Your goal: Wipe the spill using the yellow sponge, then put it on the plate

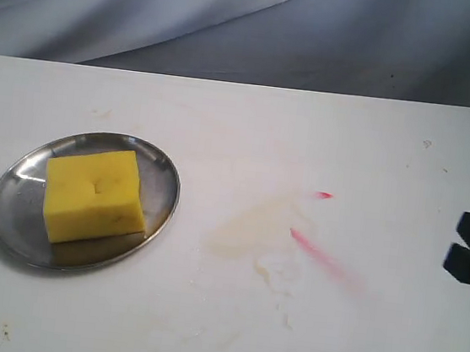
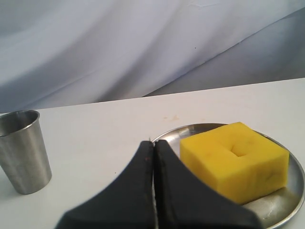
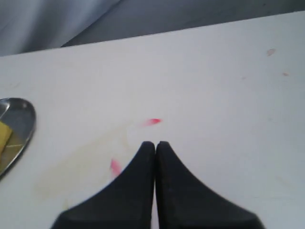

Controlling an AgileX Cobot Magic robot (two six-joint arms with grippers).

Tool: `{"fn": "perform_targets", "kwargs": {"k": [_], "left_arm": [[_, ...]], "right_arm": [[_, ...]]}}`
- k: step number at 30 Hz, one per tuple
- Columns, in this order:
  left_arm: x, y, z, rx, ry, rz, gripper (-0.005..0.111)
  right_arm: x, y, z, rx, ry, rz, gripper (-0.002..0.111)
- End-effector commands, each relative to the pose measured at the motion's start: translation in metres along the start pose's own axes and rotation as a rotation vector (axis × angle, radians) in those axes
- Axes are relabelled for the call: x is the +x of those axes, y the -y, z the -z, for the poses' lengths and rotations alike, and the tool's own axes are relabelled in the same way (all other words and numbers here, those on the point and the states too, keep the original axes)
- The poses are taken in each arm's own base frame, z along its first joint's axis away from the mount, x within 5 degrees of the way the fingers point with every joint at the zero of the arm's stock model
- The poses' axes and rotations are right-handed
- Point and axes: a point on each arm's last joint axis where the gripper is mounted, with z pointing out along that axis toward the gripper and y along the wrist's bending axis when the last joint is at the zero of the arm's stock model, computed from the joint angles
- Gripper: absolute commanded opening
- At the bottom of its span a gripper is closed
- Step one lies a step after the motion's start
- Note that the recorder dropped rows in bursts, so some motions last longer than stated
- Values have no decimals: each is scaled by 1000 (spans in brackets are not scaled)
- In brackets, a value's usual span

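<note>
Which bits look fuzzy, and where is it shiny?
Left wrist view: the shut left gripper looks soft and blurry up close, while the sponge is sharp. Right wrist view: the right gripper is fuzzy too. Exterior view: the plate shines and mirrors the sponge's yellow.

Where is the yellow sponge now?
In the exterior view the yellow sponge lies on the steel plate at the left, well apart from the tan smear.
</note>
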Motion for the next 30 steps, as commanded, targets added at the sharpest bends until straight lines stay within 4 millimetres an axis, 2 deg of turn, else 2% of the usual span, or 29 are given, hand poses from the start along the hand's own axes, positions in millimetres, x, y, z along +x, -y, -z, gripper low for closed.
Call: {"fn": "perform_targets", "kwargs": {"k": [1,6,9,13,24,30], "left_arm": [[1,0,0,5,5,3,0],[1,0,0,5,5,3,0],[1,0,0,5,5,3,0],[1,0,0,5,5,3,0],[1,0,0,5,5,3,0],[1,0,0,5,5,3,0]], "right_arm": [[14,18,27,74,138,2,0],[27,30,50,169,267,60,0],[31,30,59,181,336,115,0],[36,29,64,185,320,139,0],[35,25,86,187,487,182,0],[38,27,87,222,471,174,0]]}}
